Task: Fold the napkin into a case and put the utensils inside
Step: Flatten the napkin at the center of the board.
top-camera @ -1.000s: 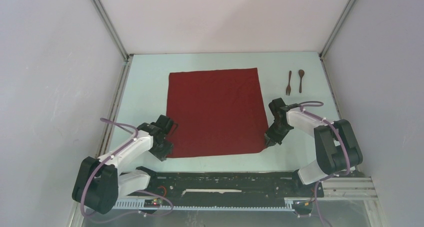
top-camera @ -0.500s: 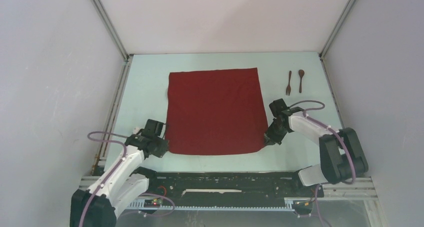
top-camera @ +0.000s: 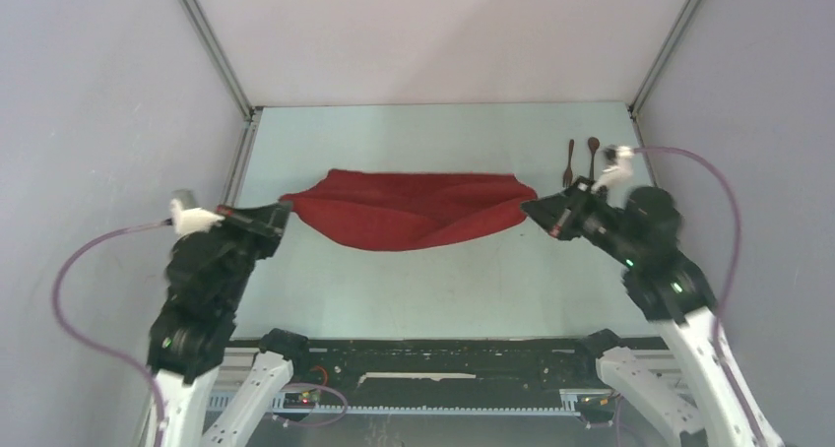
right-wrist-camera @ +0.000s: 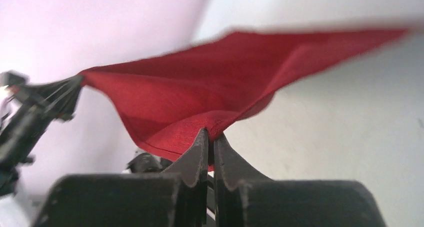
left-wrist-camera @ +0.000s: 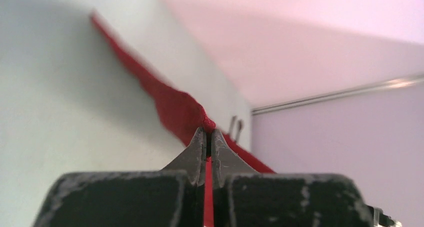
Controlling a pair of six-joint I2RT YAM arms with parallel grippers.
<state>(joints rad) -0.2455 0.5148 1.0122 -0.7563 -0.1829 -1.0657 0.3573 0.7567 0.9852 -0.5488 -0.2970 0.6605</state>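
Seen from above, the left end effector (top-camera: 283,211) sits at 9 o'clock of the napkin (top-camera: 409,209), its jaws pinched together on the cloth's left corner. The left wrist view confirms it: the two fingers meet with a sliver of red fabric between them at the left end effector (left-wrist-camera: 207,133), and the napkin (left-wrist-camera: 167,103) runs away from the tips toward 11 o'clock as a narrow red band over the pale surface (left-wrist-camera: 65,97).

The napkin is stretched between the two arms across the middle of the surface (top-camera: 433,280), with loose folds sagging at its centre. Whether the sagging part touches the surface I cannot tell.

At 3 o'clock of the napkin, the right end effector (top-camera: 530,209) is clamped on the right corner. In the right wrist view its fingers close on the cloth's hem at the right end effector (right-wrist-camera: 210,135), and the napkin (right-wrist-camera: 215,87) fans out above them like a sheet.

The fork (top-camera: 569,161) and spoon (top-camera: 593,155) lie side by side on the surface at 1 o'clock of the right end effector, close to it but apart from the napkin, the fork's handle pointing toward 12 o'clock and the spoon's toward 6 o'clock.
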